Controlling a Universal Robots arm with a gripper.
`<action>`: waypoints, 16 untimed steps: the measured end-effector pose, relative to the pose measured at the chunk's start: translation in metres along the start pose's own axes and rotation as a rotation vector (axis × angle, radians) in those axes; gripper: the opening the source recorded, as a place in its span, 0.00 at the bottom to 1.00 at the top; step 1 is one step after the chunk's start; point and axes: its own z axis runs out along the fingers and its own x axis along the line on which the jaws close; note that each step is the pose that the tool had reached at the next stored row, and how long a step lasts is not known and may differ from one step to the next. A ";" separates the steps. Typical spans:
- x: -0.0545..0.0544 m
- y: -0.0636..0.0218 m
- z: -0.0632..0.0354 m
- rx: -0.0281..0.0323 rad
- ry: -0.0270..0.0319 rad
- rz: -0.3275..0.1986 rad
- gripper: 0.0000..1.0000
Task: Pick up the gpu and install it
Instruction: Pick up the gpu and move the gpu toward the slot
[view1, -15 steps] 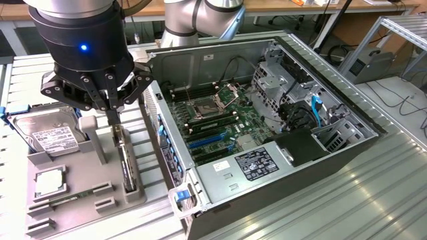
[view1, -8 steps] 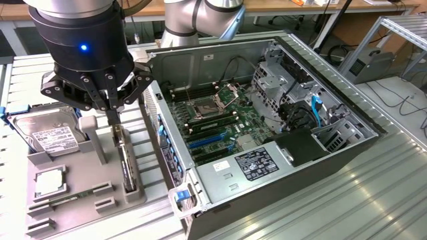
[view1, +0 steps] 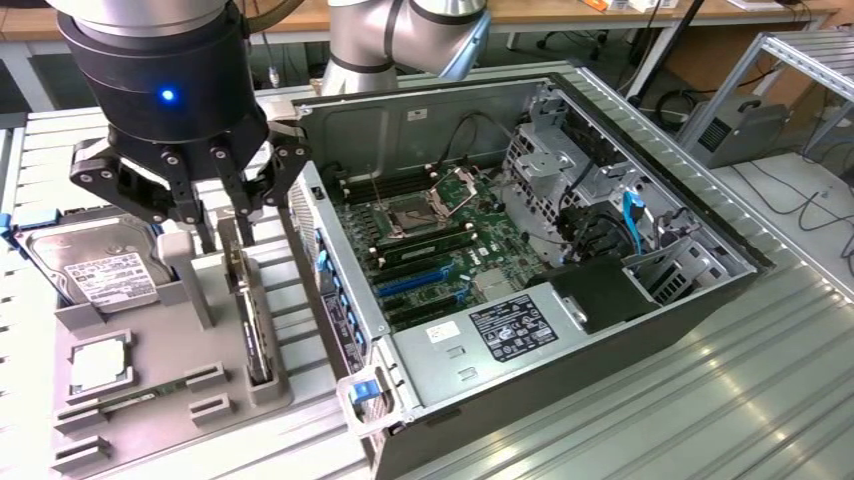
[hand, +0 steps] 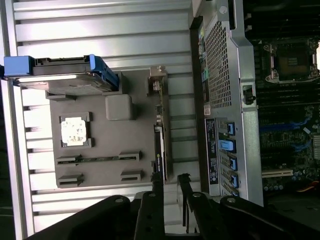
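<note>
In the exterior view you are seeing the hand (view1: 227, 240) hanging released, its fingers spread apart and gripping nothing, just above one end of the gpu (view1: 251, 325). The gpu is standing on its long edge in a slot of the grey fixture tray (view1: 160, 335), which is lying on the slatted metal bench (view1: 667, 410) just beside the open computer case (view1: 534, 270), on the exterior view's left of it. The hard drive (view1: 96, 268) is leaning in the tray on the exterior view's left of the hand, and a processor chip (view1: 99, 365) is sitting in its pocket nearby. In the wrist view you are looking along the gpu (hand: 159, 145) as it is running edge-up through the tray (hand: 135, 135). The hand (hand: 171, 184) is showing a clear gap, with one of its fingers (hand: 157, 192) lining up with the card's nearer end and the other sitting on the case (hand: 235, 100) side. You cannot tell whether either is touching the card.
</note>
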 end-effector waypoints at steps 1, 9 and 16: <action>0.000 0.0000 0.0000 0.0000 0.0000 0.000 0.30; 0.000 0.0000 0.0003 0.0000 0.0000 0.000 0.36; 0.000 -0.0005 0.0122 0.0000 0.0000 0.000 0.36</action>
